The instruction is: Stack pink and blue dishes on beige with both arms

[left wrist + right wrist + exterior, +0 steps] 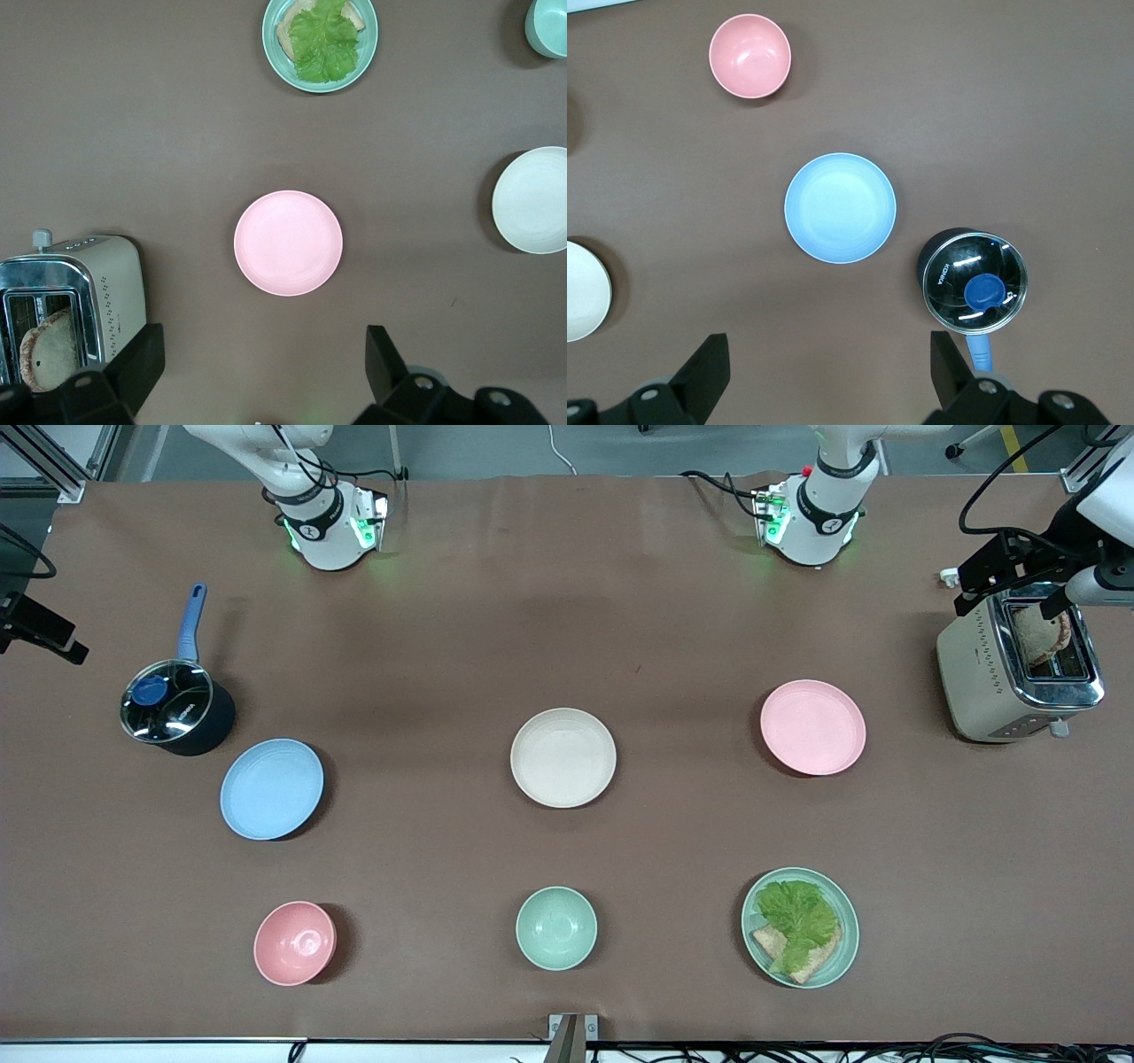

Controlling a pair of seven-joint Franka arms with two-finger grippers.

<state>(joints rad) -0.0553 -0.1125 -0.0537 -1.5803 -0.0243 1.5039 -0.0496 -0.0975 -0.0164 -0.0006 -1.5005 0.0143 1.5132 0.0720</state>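
The beige plate [563, 757] sits bare at the middle of the table [567, 602], with nothing stacked on it. My pink plate [812, 726] lies flat toward the left arm's end, a little farther from the front camera than the beige one and well apart from it. My blue plate [271, 788] lies flat toward the right arm's end, a little nearer the front camera than the beige plate and equally well apart. Neither plate is touched. My left gripper [261, 376] hangs high over the table with the pink plate [288, 243] just ahead of its fingers [142, 359], which are spread wide and hold nothing. My right gripper [828, 376] hangs the same way with the blue plate [840, 208] just ahead of it, its fingers [709, 363] also spread wide and empty. In the front view the arms' bases show along the top edge and the grippers at the side edges, and both arms wait above their plates. Just beside the blue plate, farther from the front camera, stands a dark pot [177, 708] with a glass lid and a blue handle. Nearer the front camera lie a pink bowl [294, 942], a mint bowl [555, 927] and a green plate [842, 948] carrying lettuce [797, 917] on bread. A toaster [983, 682] with a slice of bread in its slot stands at the left arm's end, beside the pink plate
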